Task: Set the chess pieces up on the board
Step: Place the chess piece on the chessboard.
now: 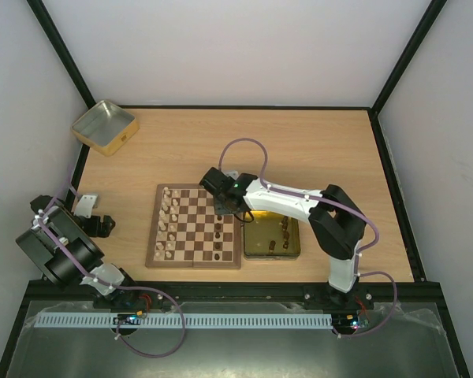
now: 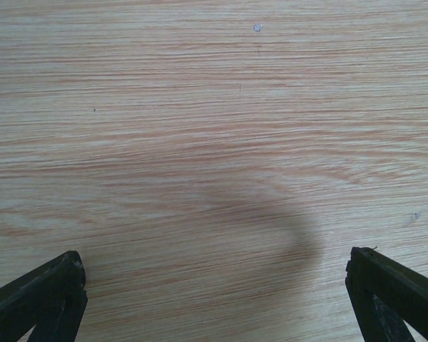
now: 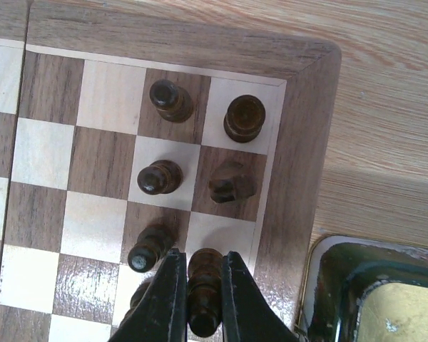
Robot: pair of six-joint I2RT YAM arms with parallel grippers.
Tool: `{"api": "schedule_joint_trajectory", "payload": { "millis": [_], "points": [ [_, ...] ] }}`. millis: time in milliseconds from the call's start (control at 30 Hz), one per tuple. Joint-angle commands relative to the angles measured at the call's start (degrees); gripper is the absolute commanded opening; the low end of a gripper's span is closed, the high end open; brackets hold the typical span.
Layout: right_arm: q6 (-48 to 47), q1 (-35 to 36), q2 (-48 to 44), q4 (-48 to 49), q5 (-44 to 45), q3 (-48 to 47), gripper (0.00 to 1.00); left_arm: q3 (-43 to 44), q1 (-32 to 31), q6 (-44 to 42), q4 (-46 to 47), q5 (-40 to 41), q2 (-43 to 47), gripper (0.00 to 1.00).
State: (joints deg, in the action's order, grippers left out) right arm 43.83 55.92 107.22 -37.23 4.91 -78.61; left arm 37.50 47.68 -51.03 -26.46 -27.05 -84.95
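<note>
The board (image 1: 194, 227) lies mid-table, with pale pieces (image 1: 168, 220) along its left columns and dark pieces (image 1: 220, 233) on its right side. My right gripper (image 1: 225, 206) is over the board's far right corner. In the right wrist view it (image 3: 203, 281) is shut on a dark piece (image 3: 205, 288), held over a light square by the rim (image 3: 292, 178). Dark pieces stand beyond it: a rook (image 3: 244, 118), a knight (image 3: 232, 182) and pawns (image 3: 158, 177). My left gripper (image 2: 215, 285) is open over bare table, left of the board (image 1: 85, 203).
A yellow-gold tin (image 1: 273, 238) with several dark pieces in it sits against the board's right edge; its rim shows in the right wrist view (image 3: 321, 249). A gold square tin (image 1: 103, 126) stands at the far left. Black frame posts border the table.
</note>
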Motion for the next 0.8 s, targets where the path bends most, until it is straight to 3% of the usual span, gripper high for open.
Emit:
{"api": "schedule_joint_trajectory", "payload": {
  "millis": [0, 767],
  "points": [
    [-0.9, 0.4, 1.2, -1.0, 1.9, -2.2, 0.04, -2.9, 0.5, 0.7, -6.1, 3.2, -4.5, 0.99],
    [-0.9, 0.4, 1.6, -1.3, 2.3, -2.2, 0.16, -2.8, 0.9, 0.5, -6.1, 3.1, -5.1, 0.99]
  ]
}}
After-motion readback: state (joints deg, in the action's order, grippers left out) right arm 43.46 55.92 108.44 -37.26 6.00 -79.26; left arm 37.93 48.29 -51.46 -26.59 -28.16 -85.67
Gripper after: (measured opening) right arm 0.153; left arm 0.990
